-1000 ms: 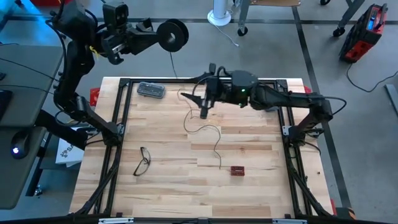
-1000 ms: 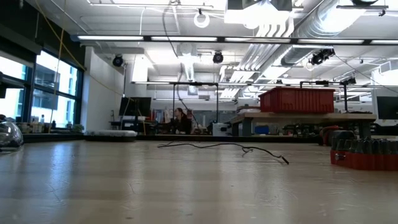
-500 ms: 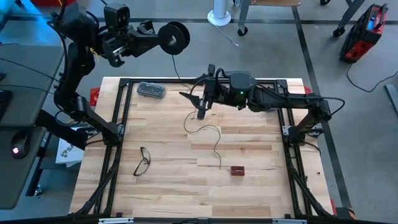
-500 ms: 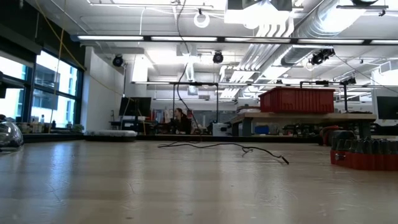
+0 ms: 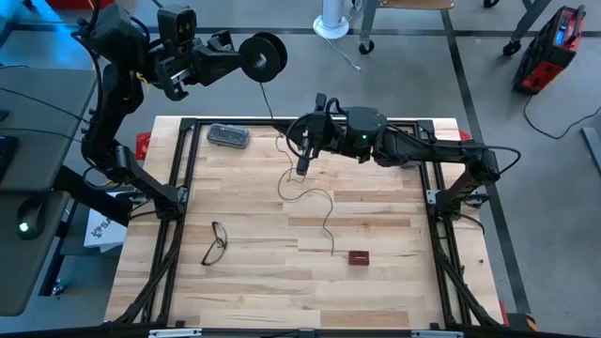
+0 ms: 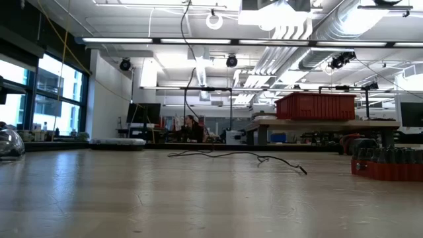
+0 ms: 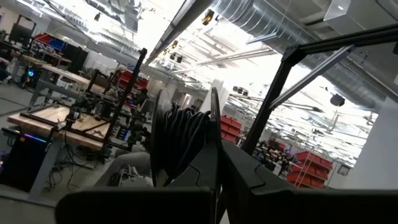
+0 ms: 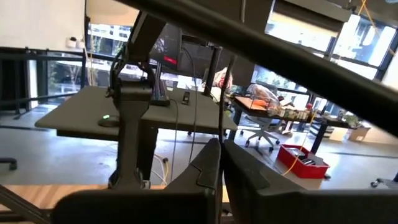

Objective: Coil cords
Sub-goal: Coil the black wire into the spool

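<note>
The cord is one thin dark wire. Part of it is wound on a round black reel [image 5: 261, 54] that my left gripper [image 5: 233, 58] holds high beyond the table's far-left corner. From the reel the wire [image 5: 273, 111] drops to my right gripper [image 5: 293, 139], which is shut on it above the table's far middle. Below that gripper the wire lies on the table in loose loops [image 5: 302, 194], and its free end [image 5: 333, 252] rests near the centre. The low view shows the lying stretch [image 6: 231, 155] and the hanging stretch [image 6: 187, 73]. My left gripper is shut on the reel at the rim nearest the arm [image 7: 213, 146], fingers roughly level and coming from the table's left. The fingers hide the exact spot. The reel is lifted clear, edge-on to the wrist camera, with wire wound between its two flanges [image 7: 183, 134]. My right gripper pinches a single strand of the wire [image 8: 222, 138] between its two fingers, which are level and point toward the table's left. The fingers lie across the wire. One stretch rises toward the reel, and the other hangs slack down to the loops on the table.
Black-framed eyeglasses [image 5: 216, 242] lie near the left front. A clear case [image 5: 227, 136] sits at the far left. A small red box [image 5: 358, 256] is just right of the wire's free end. A black frame [image 5: 178, 188] borders the wooden table.
My right gripper has shut on the wire, its hand staying in place above the table's far middle. The hanging stretch between reel and gripper has swung a little sideways. The loops on the table and the reel have kept still.
</note>
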